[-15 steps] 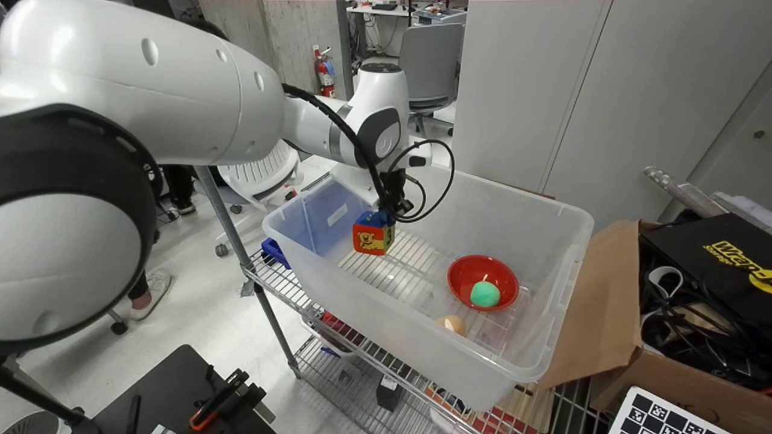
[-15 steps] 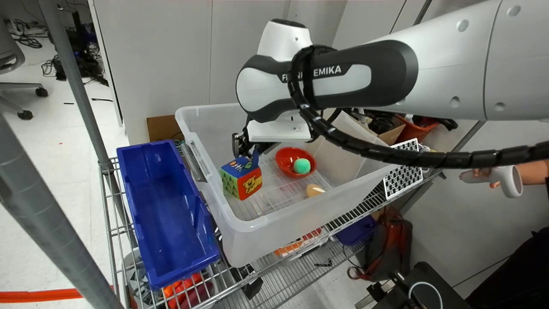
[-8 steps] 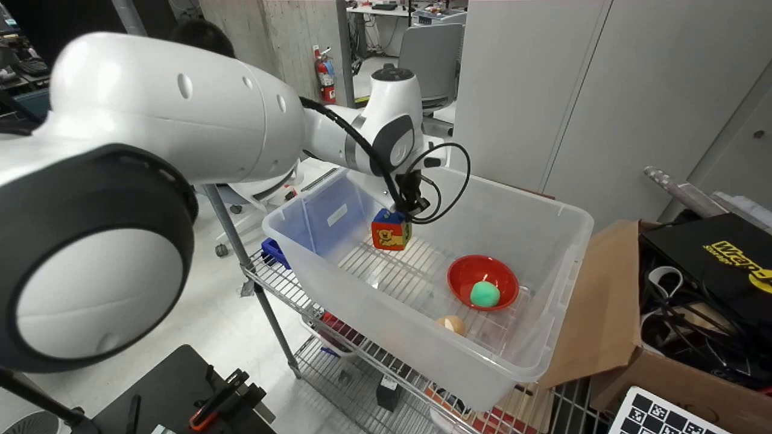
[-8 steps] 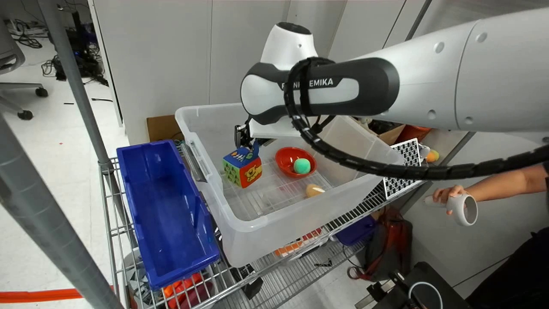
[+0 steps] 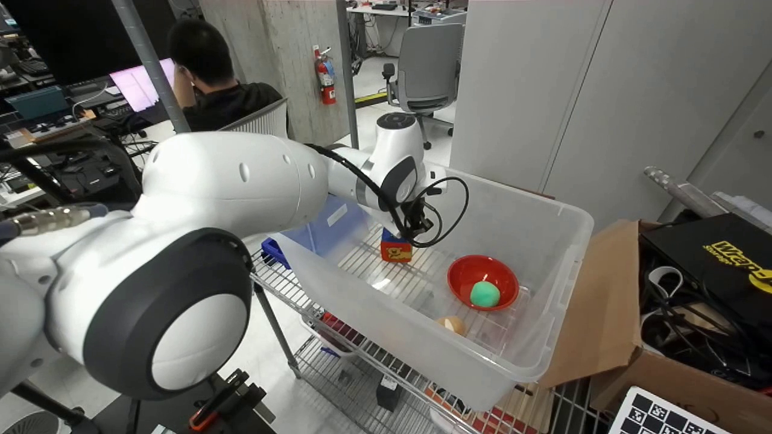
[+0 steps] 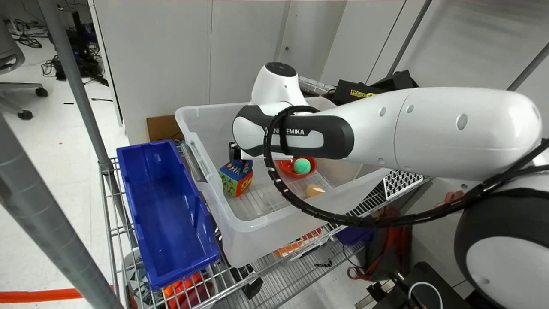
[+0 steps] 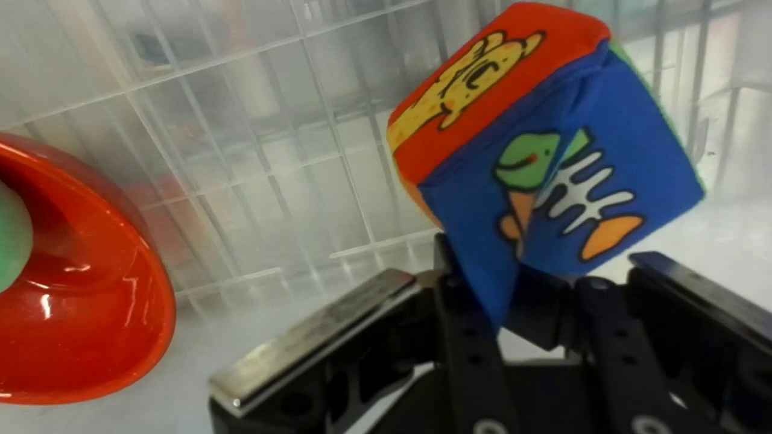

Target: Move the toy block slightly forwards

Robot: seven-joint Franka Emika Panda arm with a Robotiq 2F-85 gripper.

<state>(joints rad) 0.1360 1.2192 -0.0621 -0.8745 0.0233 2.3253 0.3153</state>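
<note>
1. Black two-fingered mechanical gripper (image 7: 512, 289) pinched a multicoloured, cube-shaped cloth toy block (image 7: 543, 150) by the raised blue fold of its top in the wrist view.

2. Pictured at two o'clock from that view's centre, the block showed a blue face printed with a fish skeleton and a red face bearing a yellow bear.

3. Both exterior views placed the block inside a large, clear plastic bin (image 5: 525, 226), directly below the gripper; whether its base met the bin floor could not be told.

4. At about four o'clock from the block in an exterior view, a glossy, round red bowl (image 5: 467, 271) held a pale green ball (image 5: 485, 294); a tan, rounded item (image 5: 453, 325) lay at five o'clock, near the bowl.

5. Outside the bin, at eight o'clock from the block in an exterior view, lay a long blue plastic tray (image 6: 167, 214). Bin and tray rested on a chrome wire shelf (image 5: 277, 280).

6. White, jointed robot arm (image 5: 229, 175) reached in from nine o'clock in an exterior view. At ten o'clock, a dark-haired person in black (image 5: 217, 78) faced a lit screen (image 5: 136, 87); at four o'clock stood an opened brown cardboard box (image 5: 609, 301).
</note>
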